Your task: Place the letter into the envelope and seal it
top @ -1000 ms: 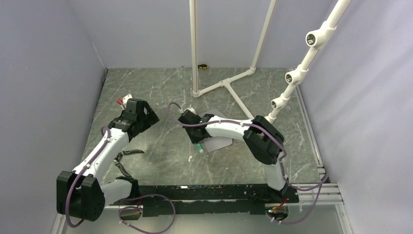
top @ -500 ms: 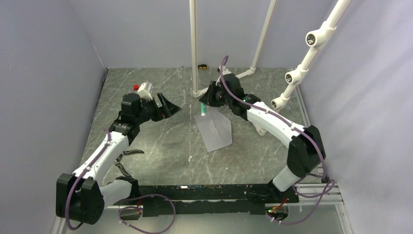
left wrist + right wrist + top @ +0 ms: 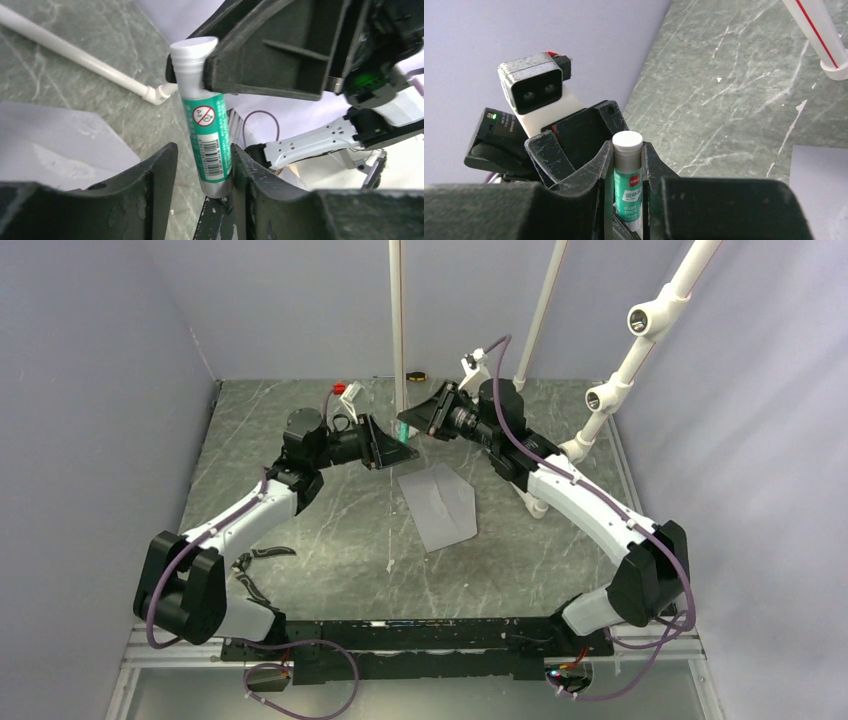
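1. On the worktop (image 3: 300,530), the envelope (image 3: 440,505) is laid flat between the two arms; the letter cannot be seen (probably already tucked inside).
2. Sealing is judged not yet done: a glue stick (image 3: 207,130) is clamped over the envelope's far edge by the right fingers (image 3: 599,170), while the left fingers (image 3: 155,175) are set narrowly either side of it. Whether they grip cannot be told.
3. Open room is left all around the envelope, though the white pipe frame (image 3: 400,330) stands close behind the raised arms.
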Robot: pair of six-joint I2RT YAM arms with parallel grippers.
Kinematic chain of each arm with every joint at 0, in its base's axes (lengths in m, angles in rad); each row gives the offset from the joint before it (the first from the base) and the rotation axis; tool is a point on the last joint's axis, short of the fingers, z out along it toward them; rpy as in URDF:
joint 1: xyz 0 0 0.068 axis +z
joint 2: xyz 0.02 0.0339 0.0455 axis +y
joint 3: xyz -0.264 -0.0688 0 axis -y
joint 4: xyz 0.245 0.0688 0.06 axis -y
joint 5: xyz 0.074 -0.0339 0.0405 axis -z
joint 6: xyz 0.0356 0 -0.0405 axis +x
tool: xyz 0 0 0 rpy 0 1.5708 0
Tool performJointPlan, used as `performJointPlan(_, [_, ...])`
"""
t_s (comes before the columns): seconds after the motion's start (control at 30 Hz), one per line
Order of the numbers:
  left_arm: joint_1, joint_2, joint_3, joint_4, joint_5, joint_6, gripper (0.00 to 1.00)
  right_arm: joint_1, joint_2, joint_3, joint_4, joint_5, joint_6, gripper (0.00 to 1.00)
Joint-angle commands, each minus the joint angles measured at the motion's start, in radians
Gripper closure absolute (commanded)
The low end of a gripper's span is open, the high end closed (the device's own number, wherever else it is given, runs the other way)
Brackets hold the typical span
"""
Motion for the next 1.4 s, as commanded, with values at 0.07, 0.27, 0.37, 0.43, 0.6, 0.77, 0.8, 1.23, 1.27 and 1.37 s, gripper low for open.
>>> performJointPlan(0.07, [0.002,-0.019,0.012,0.161,0.029,-0.077,0.59,-0.013,-0.058,-0.017,0.075,-0.052,0.051,0.94])
performJointPlan(0.27, [0.002,0.016,0.02,0.221,0.047,-0.12,0.52,-0.014,-0.091,-0.053,0.077,-0.042,0.027,0.93])
performJointPlan(0.37, [-0.001,0.043,0.03,0.249,0.07,-0.138,0.71,-0.014,-0.092,-0.05,0.075,-0.048,0.024,0.93])
performJointPlan(0.43, [-0.01,0.066,0.055,0.215,0.091,-0.11,0.9,-0.015,-0.09,-0.042,0.062,-0.044,0.02,0.91])
performJointPlan(0.6, [-0.022,0.065,0.126,0.0,0.111,0.088,0.97,-0.038,-0.094,0.012,-0.078,-0.051,-0.032,0.54])
performJointPlan(0.77, [-0.022,0.019,0.253,-0.483,0.07,0.594,0.97,-0.061,-0.082,0.148,-0.351,-0.115,-0.182,0.37])
performJointPlan(0.8, [-0.022,0.012,0.284,-0.548,0.064,0.675,0.97,-0.062,-0.075,0.186,-0.401,-0.132,-0.209,0.37])
performJointPlan(1.23, [-0.022,0.087,0.548,-1.003,0.121,1.096,0.97,-0.061,0.049,0.398,-0.639,-0.274,-0.307,0.4])
performJointPlan(1.27, [-0.022,0.084,0.55,-1.006,0.122,1.1,0.97,-0.061,0.059,0.408,-0.643,-0.28,-0.302,0.41])
performJointPlan(1.37, [-0.022,0.079,0.553,-1.009,0.113,1.077,0.97,-0.061,0.064,0.405,-0.61,-0.314,-0.273,0.44])
